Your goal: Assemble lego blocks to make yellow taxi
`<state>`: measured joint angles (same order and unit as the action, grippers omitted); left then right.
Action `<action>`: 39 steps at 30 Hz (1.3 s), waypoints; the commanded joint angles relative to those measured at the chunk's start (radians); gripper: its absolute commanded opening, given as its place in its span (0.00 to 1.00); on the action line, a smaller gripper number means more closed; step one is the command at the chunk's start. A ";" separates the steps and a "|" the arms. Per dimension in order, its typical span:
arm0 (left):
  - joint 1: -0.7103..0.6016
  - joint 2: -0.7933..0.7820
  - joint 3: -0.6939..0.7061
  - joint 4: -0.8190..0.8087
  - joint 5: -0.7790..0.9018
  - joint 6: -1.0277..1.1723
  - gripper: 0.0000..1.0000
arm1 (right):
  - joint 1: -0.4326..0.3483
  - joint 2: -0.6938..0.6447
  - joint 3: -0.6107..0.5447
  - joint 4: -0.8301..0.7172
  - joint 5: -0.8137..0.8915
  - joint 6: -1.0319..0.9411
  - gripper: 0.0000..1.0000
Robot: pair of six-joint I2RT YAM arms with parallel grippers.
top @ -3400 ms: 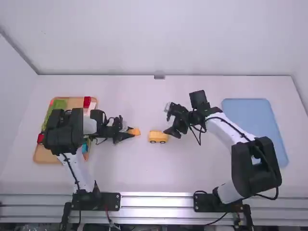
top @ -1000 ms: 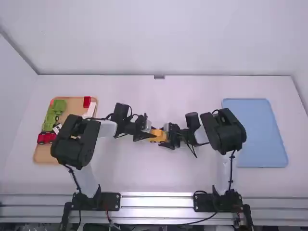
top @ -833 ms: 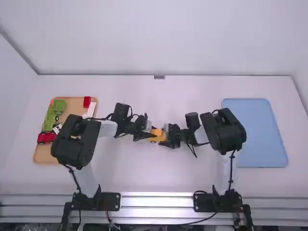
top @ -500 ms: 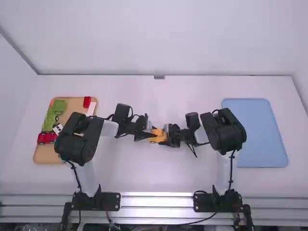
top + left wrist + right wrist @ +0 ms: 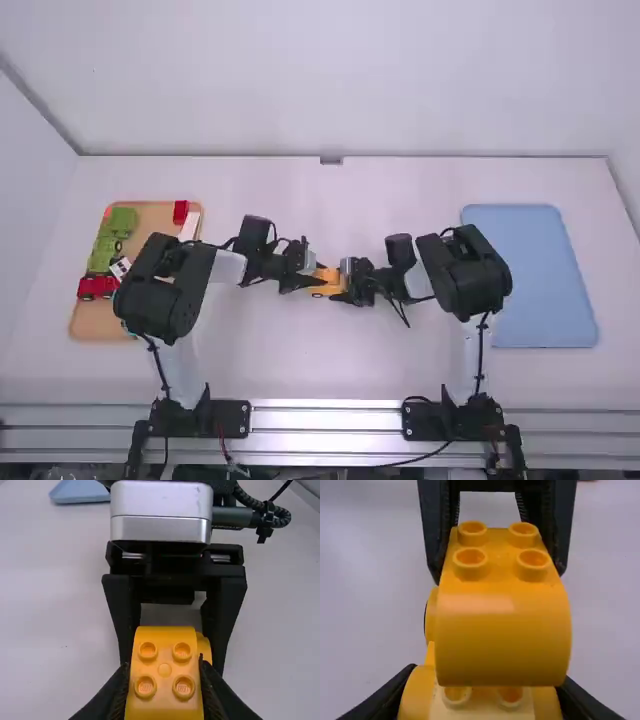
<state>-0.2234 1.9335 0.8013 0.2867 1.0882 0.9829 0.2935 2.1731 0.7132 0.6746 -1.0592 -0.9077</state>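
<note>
At mid-table, my left gripper and right gripper meet at the yellow car base from opposite sides. A rounded yellow block lies over the base. In the left wrist view my left gripper is shut on the four-stud block. The right wrist view has this block above the base, where two base studs show in front of it; whether it is fully seated I cannot tell. My right gripper is shut on the base, a finger on each side.
At the far left a wooden tray holds green pieces, a red wheeled piece, a red block and a white one. A blue tray lies at the right.
Since the earliest frame, the left gripper has carried the yellow block rightward onto the base, and the right gripper has closed in on the base. Over the last half second both have stayed nearly still.
</note>
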 commanded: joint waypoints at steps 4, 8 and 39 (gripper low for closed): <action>-0.012 0.018 -0.006 -0.001 0.016 -0.006 0.09 | 0.009 0.013 0.006 -0.005 0.011 -0.007 0.44; -0.013 0.018 -0.006 -0.006 0.023 -0.006 0.09 | 0.007 0.013 0.006 -0.006 0.012 -0.006 0.44; -0.013 0.054 -0.058 0.109 0.023 -0.013 0.12 | 0.026 0.013 0.010 -0.051 0.019 -0.017 0.43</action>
<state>-0.2264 1.9583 0.7525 0.4049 1.1023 0.9756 0.3153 2.1727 0.7208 0.6380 -1.0649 -0.9222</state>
